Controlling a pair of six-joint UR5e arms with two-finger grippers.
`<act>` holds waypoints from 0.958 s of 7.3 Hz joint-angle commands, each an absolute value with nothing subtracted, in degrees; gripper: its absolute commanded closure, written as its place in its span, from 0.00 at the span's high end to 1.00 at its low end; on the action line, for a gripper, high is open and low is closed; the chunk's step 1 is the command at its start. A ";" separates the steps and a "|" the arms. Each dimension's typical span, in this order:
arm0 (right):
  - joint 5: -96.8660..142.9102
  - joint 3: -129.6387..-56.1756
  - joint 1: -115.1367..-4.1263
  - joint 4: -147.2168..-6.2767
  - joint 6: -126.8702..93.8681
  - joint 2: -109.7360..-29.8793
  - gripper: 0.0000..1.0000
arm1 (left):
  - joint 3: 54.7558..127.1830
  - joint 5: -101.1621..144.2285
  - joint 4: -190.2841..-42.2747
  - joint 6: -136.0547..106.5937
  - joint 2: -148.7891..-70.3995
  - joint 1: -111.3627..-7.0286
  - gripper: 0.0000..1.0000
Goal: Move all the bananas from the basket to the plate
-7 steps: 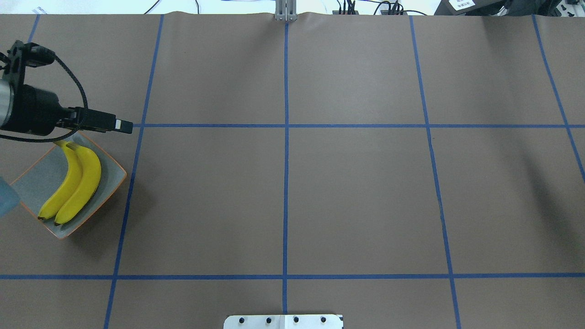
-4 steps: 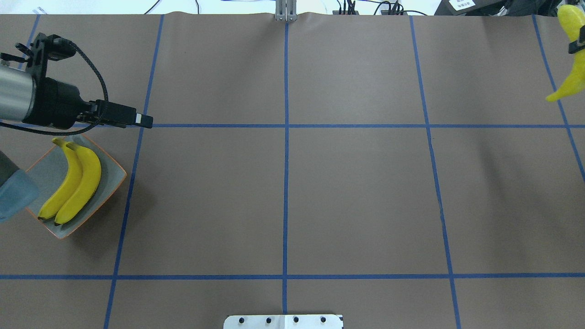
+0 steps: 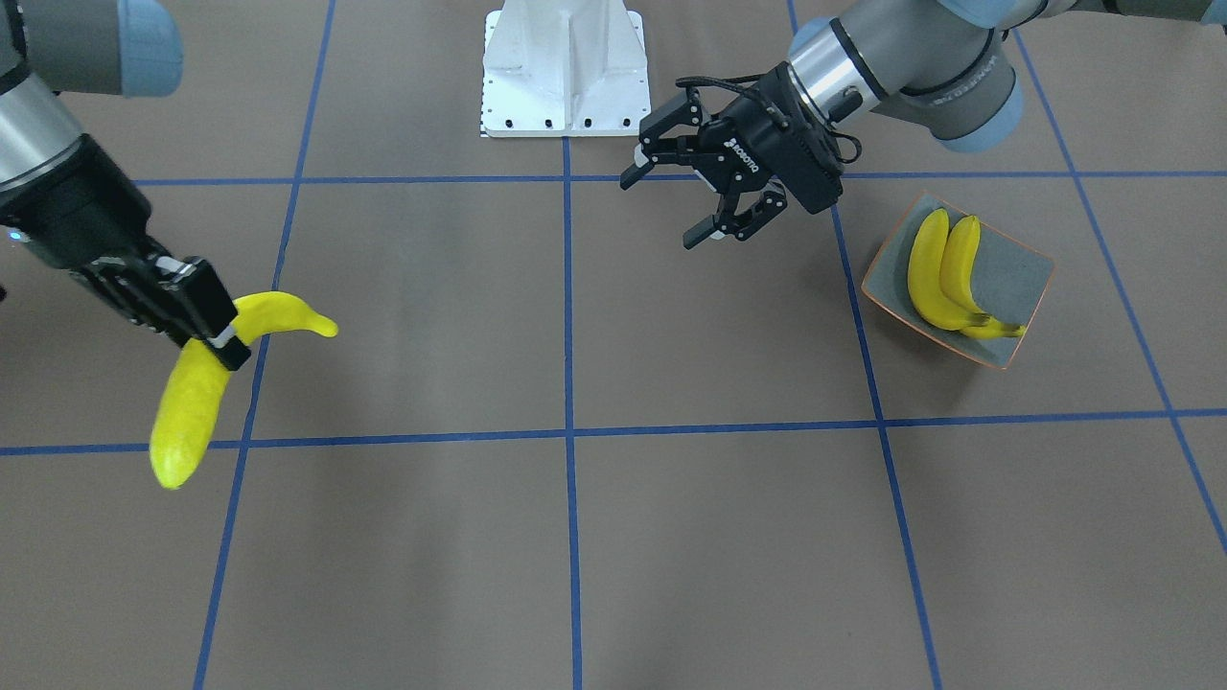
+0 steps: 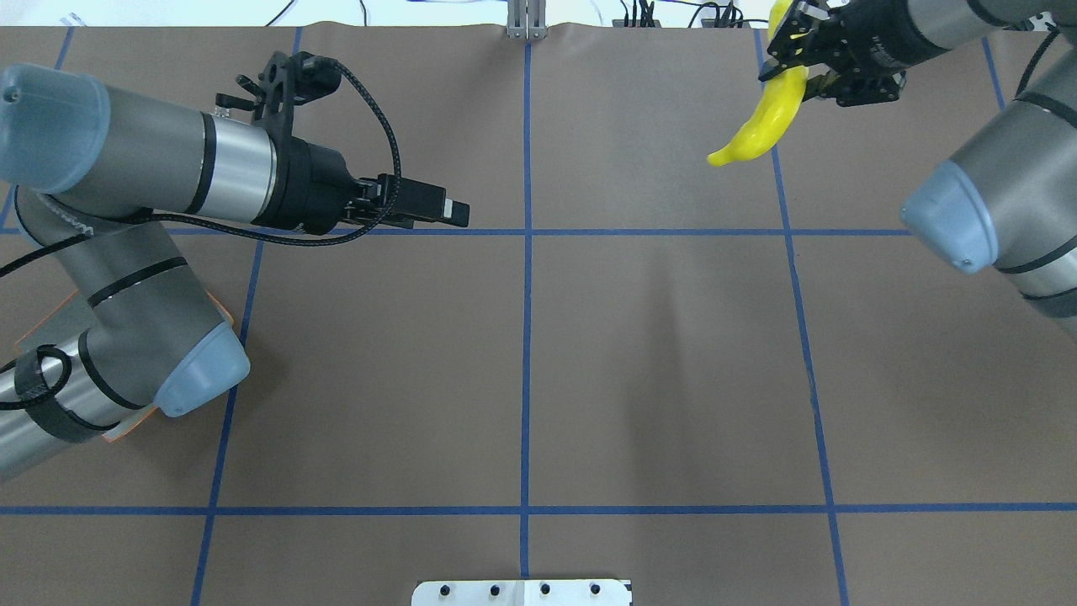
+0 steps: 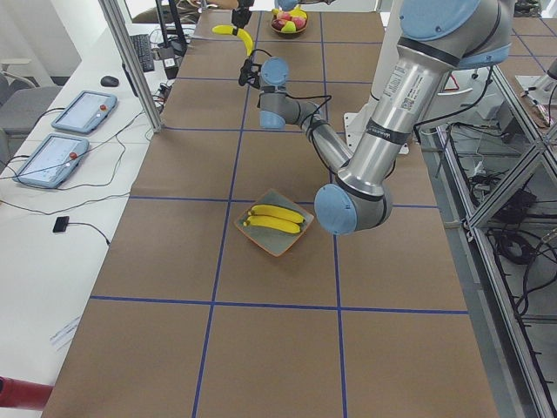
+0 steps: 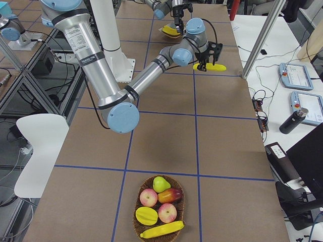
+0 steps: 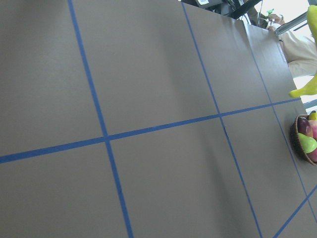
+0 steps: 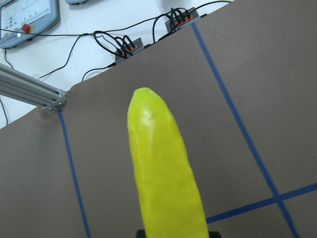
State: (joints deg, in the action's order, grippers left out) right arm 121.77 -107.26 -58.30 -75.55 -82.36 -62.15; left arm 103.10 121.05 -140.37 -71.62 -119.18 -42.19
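From the front, grips a banana (image 3: 192, 402) in the right gripper (image 3: 228, 347), aloft; holds the left gripper (image 3: 661, 209) spread and empty near the plate (image 3: 1016, 273), two bananas (image 3: 935, 273) lying inside. From overhead, hides most of the plate beneath the left arm (image 4: 126, 168); from the right end, shows one banana (image 6: 161, 230) in the basket (image 6: 135, 217).

The left arm (image 4: 143, 160) and right arm (image 4: 1010, 168) are grey tubes capped pale blue. The left claw (image 3: 659, 211) is black, white-lettered.
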 commanded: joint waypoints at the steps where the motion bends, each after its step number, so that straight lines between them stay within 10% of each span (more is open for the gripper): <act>1: 121.11 -109.49 -51.79 -74.88 -84.55 -59.42 0.00 | 102.83 120.23 -140.45 -71.72 -122.33 -40.09 1.00; 7: 120.06 -114.34 -42.37 -74.88 -84.64 -55.90 0.00 | 103.09 116.28 -143.88 -71.72 -125.07 -33.40 1.00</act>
State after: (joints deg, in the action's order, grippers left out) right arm 120.35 -114.02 -43.39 -74.88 -84.66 -56.43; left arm 103.04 117.20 -143.34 -71.72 -124.97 -34.63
